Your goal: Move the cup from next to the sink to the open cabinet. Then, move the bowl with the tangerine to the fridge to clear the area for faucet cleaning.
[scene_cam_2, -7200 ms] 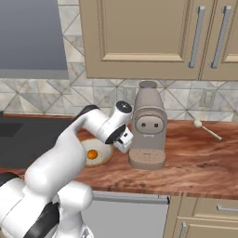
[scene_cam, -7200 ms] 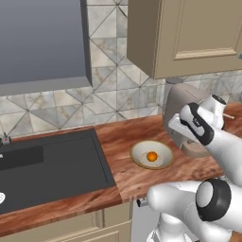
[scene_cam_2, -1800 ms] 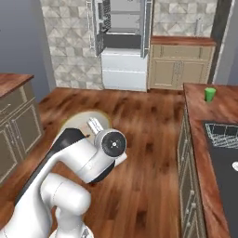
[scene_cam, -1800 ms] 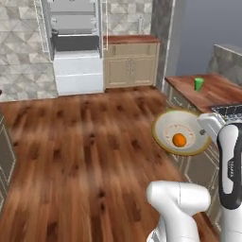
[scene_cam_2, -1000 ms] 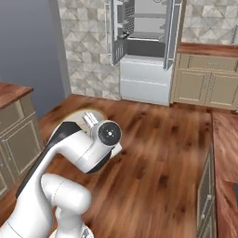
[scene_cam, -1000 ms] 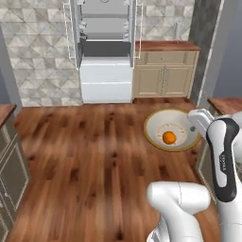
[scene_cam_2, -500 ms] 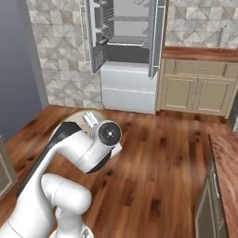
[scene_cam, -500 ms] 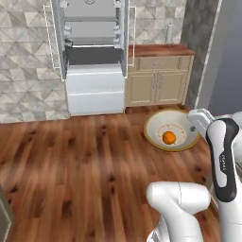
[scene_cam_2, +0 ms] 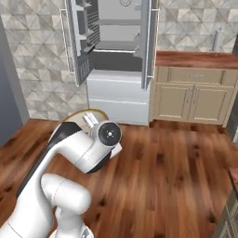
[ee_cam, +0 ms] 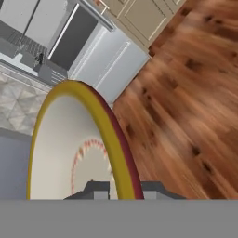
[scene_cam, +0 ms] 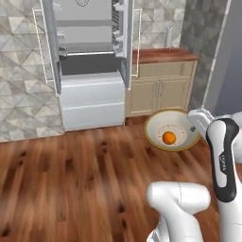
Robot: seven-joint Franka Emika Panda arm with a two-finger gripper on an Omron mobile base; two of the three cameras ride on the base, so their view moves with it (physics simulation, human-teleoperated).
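A wide cream bowl [scene_cam: 158,125] with a yellowish rim hangs above the wood floor, and the small orange tangerine [scene_cam: 168,137] lies inside it. My gripper [scene_cam: 193,126] is shut on the bowl's right rim. In the hand view the yellow rim [ee_cam: 108,132] runs up between my two fingertips [ee_cam: 95,188], one inside the bowl and one outside. A sliver of the bowl [scene_cam_2: 77,116] peeks out behind my arm. The fridge [scene_cam: 90,66] stands ahead with both doors open, wire shelves and a white lower drawer [scene_cam_2: 118,95] showing. The cup, the sink and the faucet are out of view.
Tan base cabinets [scene_cam: 160,92] with a wooden counter stand right of the fridge, with a pale upright cylinder [scene_cam: 168,36] on top. A grey wall [scene_cam: 208,52] rises at the right. Wood floor [scene_cam_2: 176,162] stretches between me and the fridge.
The whole picture has shifted as the base moved: the fridge now looks nearer and more centred. The bowl with the tangerine stays in my grip, in the same place relative to the arm.
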